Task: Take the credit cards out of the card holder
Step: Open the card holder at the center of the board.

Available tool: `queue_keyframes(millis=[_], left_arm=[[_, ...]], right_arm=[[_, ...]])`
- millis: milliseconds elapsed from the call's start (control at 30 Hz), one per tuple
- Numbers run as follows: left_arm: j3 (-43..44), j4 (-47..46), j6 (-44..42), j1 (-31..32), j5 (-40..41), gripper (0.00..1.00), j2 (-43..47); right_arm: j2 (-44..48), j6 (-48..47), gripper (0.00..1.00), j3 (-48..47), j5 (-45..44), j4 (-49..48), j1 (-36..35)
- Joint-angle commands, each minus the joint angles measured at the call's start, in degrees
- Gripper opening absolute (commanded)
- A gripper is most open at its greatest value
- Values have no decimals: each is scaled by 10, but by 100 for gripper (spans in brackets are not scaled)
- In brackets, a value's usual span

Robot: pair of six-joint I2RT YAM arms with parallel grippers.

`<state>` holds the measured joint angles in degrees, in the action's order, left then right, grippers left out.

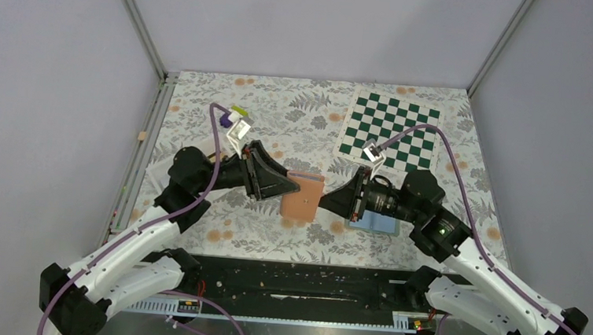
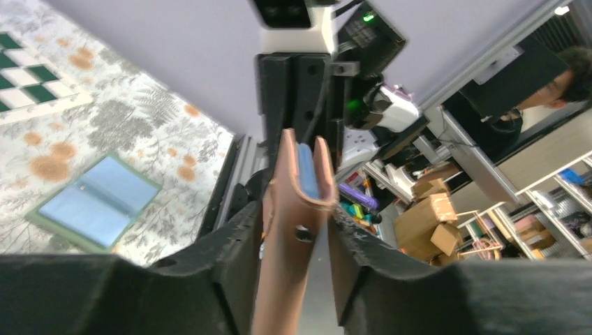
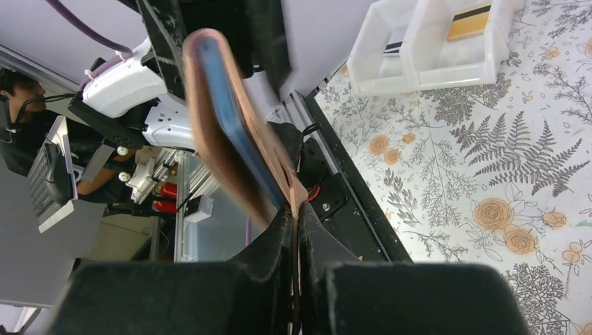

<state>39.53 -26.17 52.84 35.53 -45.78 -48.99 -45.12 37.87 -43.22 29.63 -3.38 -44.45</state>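
1. Looked like a robotics lab: boxed in by plain grey panels (image 1: 303, 26) on aluminium posts (image 1: 138, 22).
2. Kept a green checkerboard (image 1: 390, 131) on the floral-clothed counter (image 1: 281, 111).
3. Opened onto shelving with cardboard boxes (image 2: 427, 213) and a seated person (image 2: 565, 77).

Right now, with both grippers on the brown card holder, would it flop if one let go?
Probably somewhat: the card holder bows where the right gripper pinches it, so it seems pliable. It looks thin, likely light. The right gripper clamps both covers, so it should keep hold.
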Motion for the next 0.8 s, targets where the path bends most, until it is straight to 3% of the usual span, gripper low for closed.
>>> queue_keyframes(millis=[0,67,167,300,467,600,767], left_arm=[[44,154,-88,-6,48,54,-17],[58,228,-127,-14,90,64,-19],[48,260,-147,-22,128,72,-15],[25,254,-146,-23,141,75,-16],[2,216,-126,-23,131,77,-20],[3,220,-129,-21,121,78,-33],[-9,210,-131,-22,105,80,-31]], right_arm=[[37,0,0,-14,-3,-15,3],[50,-25,0,-31,-40,58,4],[62,-52,0,-48,-88,160,4],[73,-61,0,-74,-129,246,4],[38,-102,0,-165,-282,440,4],[16,-110,0,-195,-306,480,5],[27,-90,0,-166,-250,420,4]])
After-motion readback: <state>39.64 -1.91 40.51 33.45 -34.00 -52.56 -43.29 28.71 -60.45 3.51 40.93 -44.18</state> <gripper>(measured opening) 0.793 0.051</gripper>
